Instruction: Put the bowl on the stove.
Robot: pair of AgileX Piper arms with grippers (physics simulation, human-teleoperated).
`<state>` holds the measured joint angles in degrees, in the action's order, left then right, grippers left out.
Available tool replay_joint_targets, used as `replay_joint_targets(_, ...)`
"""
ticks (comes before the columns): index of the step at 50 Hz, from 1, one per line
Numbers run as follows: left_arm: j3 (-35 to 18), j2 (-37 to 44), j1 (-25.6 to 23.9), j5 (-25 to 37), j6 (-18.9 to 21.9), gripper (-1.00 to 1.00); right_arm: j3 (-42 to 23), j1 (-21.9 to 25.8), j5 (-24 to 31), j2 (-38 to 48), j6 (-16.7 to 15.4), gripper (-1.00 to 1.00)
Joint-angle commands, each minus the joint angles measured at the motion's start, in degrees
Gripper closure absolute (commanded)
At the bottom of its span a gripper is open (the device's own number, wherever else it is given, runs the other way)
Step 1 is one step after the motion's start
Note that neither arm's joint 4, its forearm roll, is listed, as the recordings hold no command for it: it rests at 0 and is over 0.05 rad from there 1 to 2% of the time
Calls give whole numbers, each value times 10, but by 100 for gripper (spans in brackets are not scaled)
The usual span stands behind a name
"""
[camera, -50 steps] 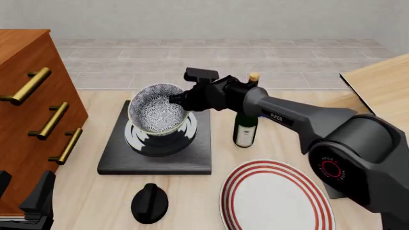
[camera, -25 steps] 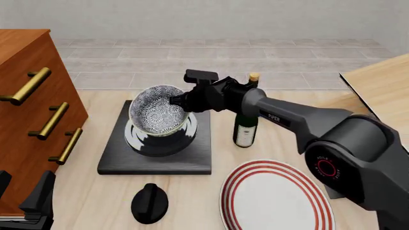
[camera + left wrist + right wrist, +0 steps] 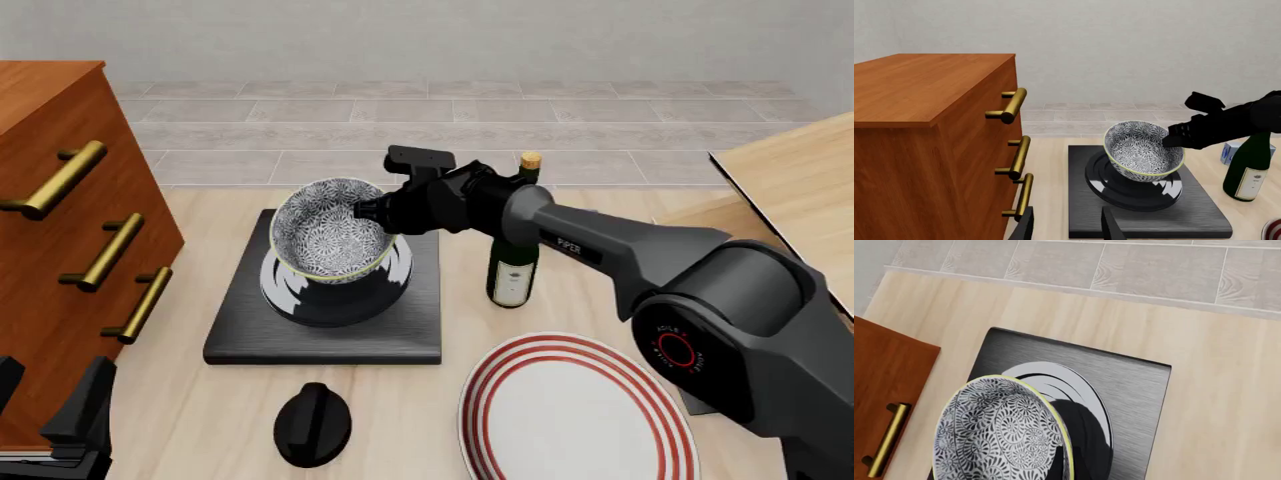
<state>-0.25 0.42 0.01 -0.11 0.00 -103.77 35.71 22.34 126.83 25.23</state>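
The blue-and-white patterned bowl point(image 3: 328, 238) hangs tilted just over the grey rings of the black stove point(image 3: 248, 325). My right gripper point(image 3: 375, 212) is shut on the bowl's right rim. From the left wrist view the bowl point(image 3: 1143, 151) hovers close above the stove point(image 3: 1201, 212), with the right gripper point(image 3: 1175, 137) at its rim. The right wrist view looks down on the bowl point(image 3: 999, 435) and the stove point(image 3: 1134, 390); the fingertips show at the bottom edge there, at the bowl's rim. My left gripper point(image 3: 51, 398) stands open and holds nothing, low at the near left, in front of the cabinet.
A wooden drawer cabinet point(image 3: 60, 210) with brass handles stands left of the stove. A green wine bottle point(image 3: 513, 262) is right of the stove, under my right arm. A white plate with red rings point(image 3: 574, 412) and a black knob point(image 3: 311, 424) lie in front. A wooden board point(image 3: 801, 185) is at the far right.
Almost nothing. The right forearm has crept slightly to the left; the bowl stays tilted over the stove rings in the same grip. The left arm has not moved.
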Motion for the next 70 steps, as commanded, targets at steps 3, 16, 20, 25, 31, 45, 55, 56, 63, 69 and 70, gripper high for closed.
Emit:
replay_joint_targets(3, 0, 0, 0, 0, 0, -100, -1, 11, -2, 9, 8, 100)
replay_joint_targets(16, 0, 0, 0, 0, 0, -100, -1, 15, 0, 8, 11, -100)
replay_joint_targets(20, 0, 0, 0, 0, 0, -100, 0, 15, -1, 9, 14, -100)
replay_joint_targets(25, 0, 0, 0, 0, 0, -100, 0, 15, -1, 10, 16, -100)
replay_joint_targets(31, 0, 0, 0, 0, 0, -100, 0, 15, 1, 6, 16, -100)
replay_joint_targets(45, 0, 0, 0, 0, 0, -100, -8, 8, 15, -25, 3, -100)
replay_joint_targets(55, 0, 0, 0, 0, 0, -100, -13, 8, 27, -55, -11, -100)
replay_joint_targets(56, 0, 0, 0, 0, 0, -100, -12, 7, 28, -64, -15, -100)
replay_joint_targets(63, 0, 0, 0, 0, 0, -100, 0, 7, 33, -108, -24, -100)
replay_joint_targets(69, 0, 0, 0, 0, 0, -100, 16, 3, 34, -148, -35, -100)
replay_joint_targets(70, 0, 0, 0, 0, 0, -100, 19, 3, 35, -155, -34, -100)
